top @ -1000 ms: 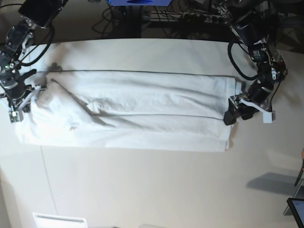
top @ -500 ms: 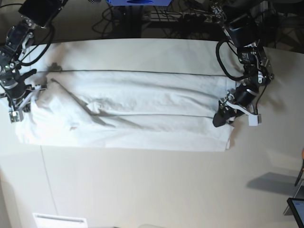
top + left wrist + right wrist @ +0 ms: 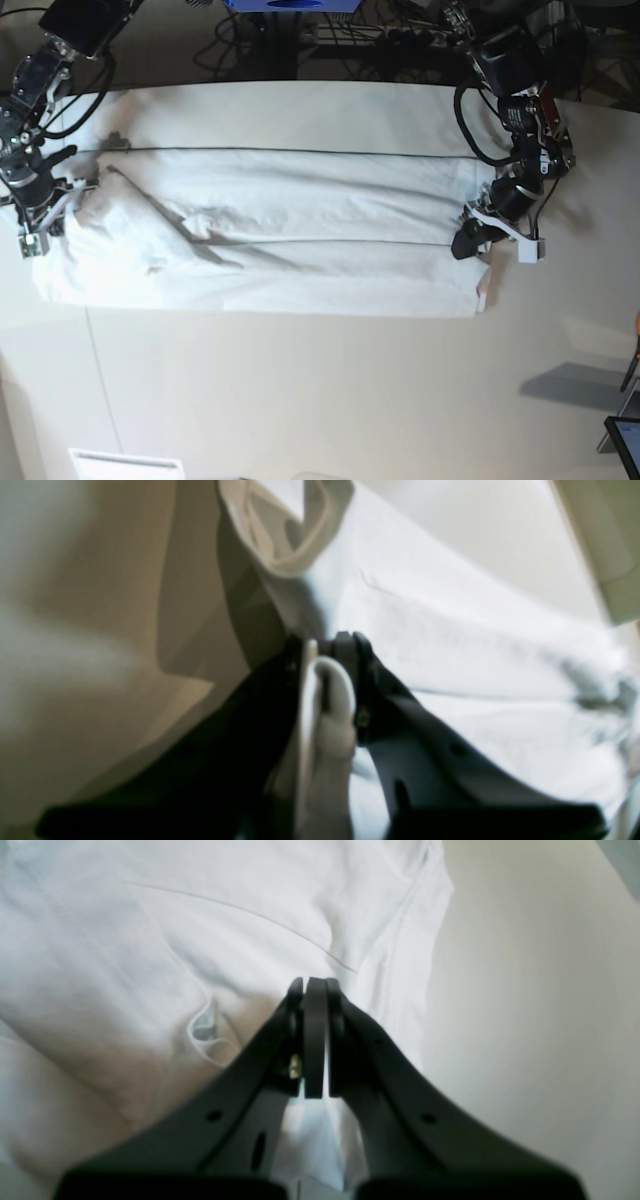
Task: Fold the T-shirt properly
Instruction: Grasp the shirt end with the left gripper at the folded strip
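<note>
Black arms (image 3: 520,90), looped cables; dark tapered fingers (image 3: 345,1040) (possibly brass screw).

Left wrist view is soft all over; we can make out a fold of the T-shirt (image 3: 325,700) pinched in the left gripper (image 3: 327,652), but cloth past it blurs into the bench (image 3: 100,605). In the right wrist view the right gripper (image 3: 312,985) hides the cloth under its tips, so we can't tell what it pinches. Base view: both grippers too small to read, dark object (image 3: 625,445) cut off bottom right.
</note>
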`<action>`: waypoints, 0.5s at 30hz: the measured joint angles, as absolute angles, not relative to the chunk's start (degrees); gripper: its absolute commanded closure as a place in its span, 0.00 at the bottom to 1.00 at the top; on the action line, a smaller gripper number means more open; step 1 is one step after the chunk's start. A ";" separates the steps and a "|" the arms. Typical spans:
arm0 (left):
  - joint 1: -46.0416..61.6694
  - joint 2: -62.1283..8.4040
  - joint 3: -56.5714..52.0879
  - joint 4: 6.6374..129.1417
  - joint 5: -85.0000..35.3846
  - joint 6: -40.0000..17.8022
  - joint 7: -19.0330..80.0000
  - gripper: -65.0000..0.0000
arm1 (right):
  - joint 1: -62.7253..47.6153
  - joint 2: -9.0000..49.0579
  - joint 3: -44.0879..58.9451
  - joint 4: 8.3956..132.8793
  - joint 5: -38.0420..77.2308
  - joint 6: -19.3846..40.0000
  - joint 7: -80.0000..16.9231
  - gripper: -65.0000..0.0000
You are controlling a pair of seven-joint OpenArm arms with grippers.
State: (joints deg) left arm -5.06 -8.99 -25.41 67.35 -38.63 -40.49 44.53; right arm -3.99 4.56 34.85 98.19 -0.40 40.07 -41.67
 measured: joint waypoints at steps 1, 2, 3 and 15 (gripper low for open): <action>-4.54 -8.73 -25.12 69.89 -36.05 -39.35 45.32 0.88 | -3.99 4.56 34.85 98.19 -0.43 40.07 -41.69 1.00; -4.27 -8.45 -25.06 72.18 -33.17 -38.85 46.04 0.88 | -3.99 4.56 34.85 98.17 -0.40 40.07 -41.69 1.00; -4.25 -8.12 -25.08 73.91 -31.05 -38.39 46.74 0.88 | -3.99 4.58 34.85 98.17 -0.40 40.07 -41.69 1.00; -3.75 -2.83 -19.99 90.15 -8.36 -37.56 53.41 0.90 | -3.84 4.56 34.85 98.17 -0.40 40.07 -41.67 1.00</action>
State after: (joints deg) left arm -3.75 -2.83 -19.99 90.15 -8.36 -37.56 53.41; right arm -3.84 4.56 34.85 98.17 -0.40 40.07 -41.67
